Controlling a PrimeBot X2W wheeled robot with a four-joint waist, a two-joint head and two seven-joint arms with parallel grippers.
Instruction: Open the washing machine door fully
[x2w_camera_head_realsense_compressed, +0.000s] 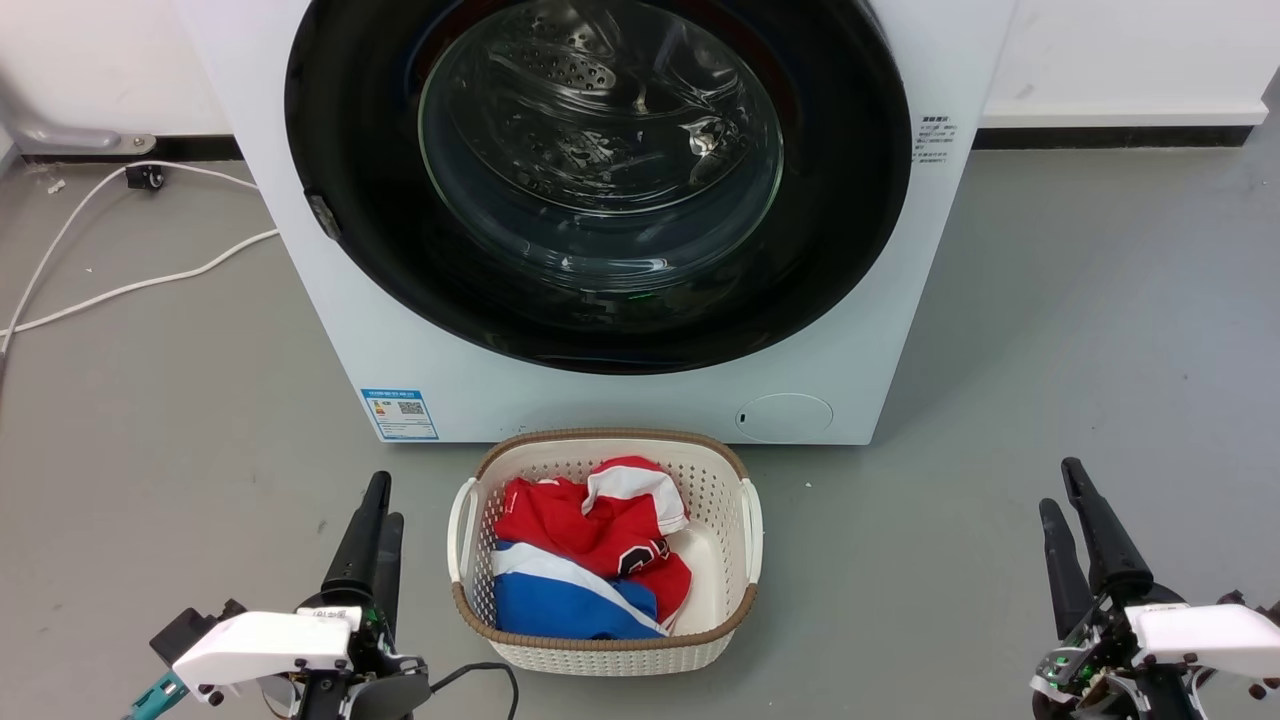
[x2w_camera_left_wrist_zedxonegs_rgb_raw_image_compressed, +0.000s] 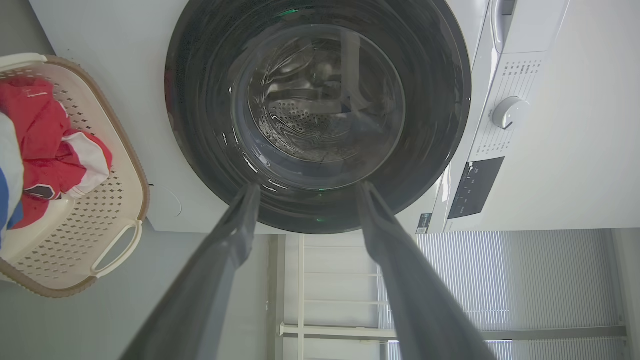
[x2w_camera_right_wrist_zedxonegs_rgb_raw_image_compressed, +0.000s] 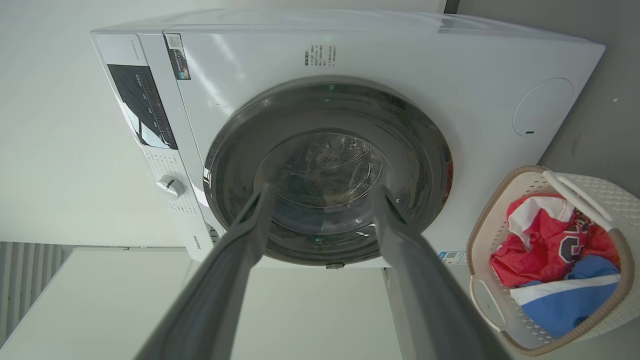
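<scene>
1. The washing machine door (x2w_camera_head_realsense_compressed: 360, 160) is shut, flush in the front of the washing machine (x2w_camera_head_realsense_compressed: 600, 405).
2. It looks stiff, hinged and glossy-slick, with fragile glass. Best hold is likely the grey catch (x2w_camera_head_realsense_compressed: 322, 216) on the door's left edge.
3. The left gripper (x2w_camera_head_realsense_compressed: 385, 500) and right gripper (x2w_camera_head_realsense_compressed: 1058, 487) sit low, flanking the basket (x2w_camera_head_realsense_compressed: 600, 438), well clear of the door. Both are spread and empty.

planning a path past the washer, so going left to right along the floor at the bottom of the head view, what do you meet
left claw → laundry basket → right claw
</scene>
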